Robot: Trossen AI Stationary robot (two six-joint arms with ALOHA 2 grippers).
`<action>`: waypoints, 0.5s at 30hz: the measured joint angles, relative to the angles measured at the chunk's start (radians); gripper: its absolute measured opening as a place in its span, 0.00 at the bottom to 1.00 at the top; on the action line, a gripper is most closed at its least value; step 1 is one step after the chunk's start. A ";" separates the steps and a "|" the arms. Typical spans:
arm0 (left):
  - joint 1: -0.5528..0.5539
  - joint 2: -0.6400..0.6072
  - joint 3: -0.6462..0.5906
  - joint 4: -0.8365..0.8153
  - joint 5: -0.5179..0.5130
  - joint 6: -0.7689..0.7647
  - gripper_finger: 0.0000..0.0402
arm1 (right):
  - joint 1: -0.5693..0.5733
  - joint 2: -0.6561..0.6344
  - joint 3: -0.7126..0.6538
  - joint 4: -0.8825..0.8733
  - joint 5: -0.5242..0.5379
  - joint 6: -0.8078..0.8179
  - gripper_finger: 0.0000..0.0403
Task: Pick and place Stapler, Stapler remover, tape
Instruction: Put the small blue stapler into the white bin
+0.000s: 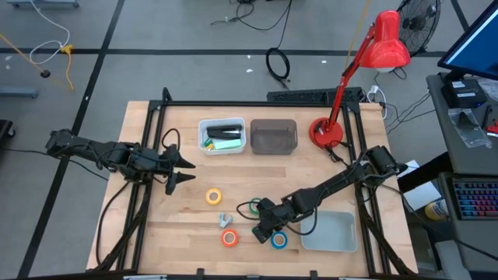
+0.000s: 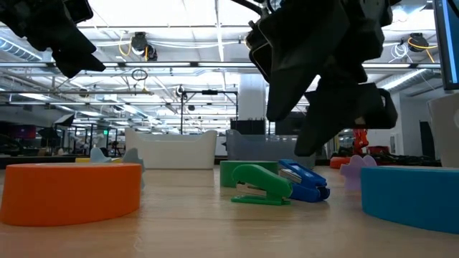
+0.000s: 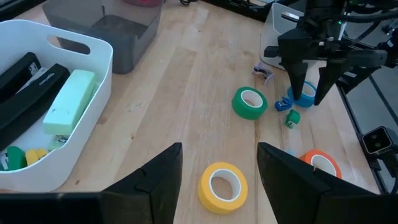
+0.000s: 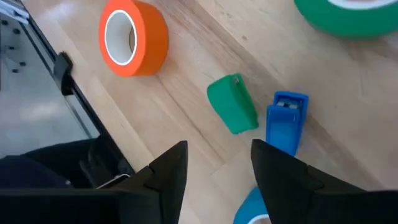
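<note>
tape rolls (image 1: 213, 197) scattered, bins (image 1: 222, 136) behind

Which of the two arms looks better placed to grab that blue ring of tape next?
The right: its open right gripper hovers beside the blue ring-shaped tape roll, while the left gripper waits, open, across the table near the yellow ring-shaped tape roll.

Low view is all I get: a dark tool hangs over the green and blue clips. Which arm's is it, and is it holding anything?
Observer: The right tool, fingers apart and empty, hovering between the orange tape and the blue tape.
Operator: Where's the yellow roll?
Observer: The yellow tape lies flat just ahead of the left tool, open and empty.
Operator: What's in the white bin?
Observer: A black stapler and a pale green block.
</note>
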 joint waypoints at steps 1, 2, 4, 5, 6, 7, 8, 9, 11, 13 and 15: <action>0.000 0.000 0.000 0.000 0.000 0.000 0.52 | 0.000 0.000 0.000 0.001 0.001 0.010 0.42; 0.000 0.000 0.000 0.000 0.000 0.000 0.52 | 0.000 0.000 0.000 0.002 0.001 0.017 0.42; 0.000 0.000 0.000 0.000 0.001 -0.001 0.52 | 0.004 0.000 0.006 -0.002 0.000 0.029 0.42; 0.000 0.000 0.000 0.000 0.001 -0.001 0.52 | 0.009 0.001 0.021 -0.008 0.000 0.030 0.42; 0.000 0.000 0.000 0.000 0.001 -0.001 0.52 | 0.014 0.002 0.041 -0.011 0.002 0.027 0.42; 0.000 0.000 0.000 0.000 0.001 -0.001 0.52 | 0.021 0.002 0.064 -0.021 0.004 0.022 0.42; 0.000 0.000 0.000 0.000 0.001 -0.001 0.52 | 0.027 0.000 0.092 -0.056 0.012 0.018 0.42; 0.000 0.000 0.000 0.000 0.001 -0.001 0.52 | 0.033 -0.001 0.121 -0.110 0.026 0.020 0.42; 0.000 0.000 0.000 0.000 0.001 -0.005 0.52 | 0.045 -0.001 0.176 -0.240 0.059 0.035 0.42; 0.000 0.000 0.000 0.000 0.002 -0.008 0.52 | 0.056 0.000 0.215 -0.333 0.115 0.056 0.42; 0.000 0.000 0.000 0.000 0.001 -0.008 0.52 | 0.058 -0.002 0.224 -0.353 0.157 0.084 0.42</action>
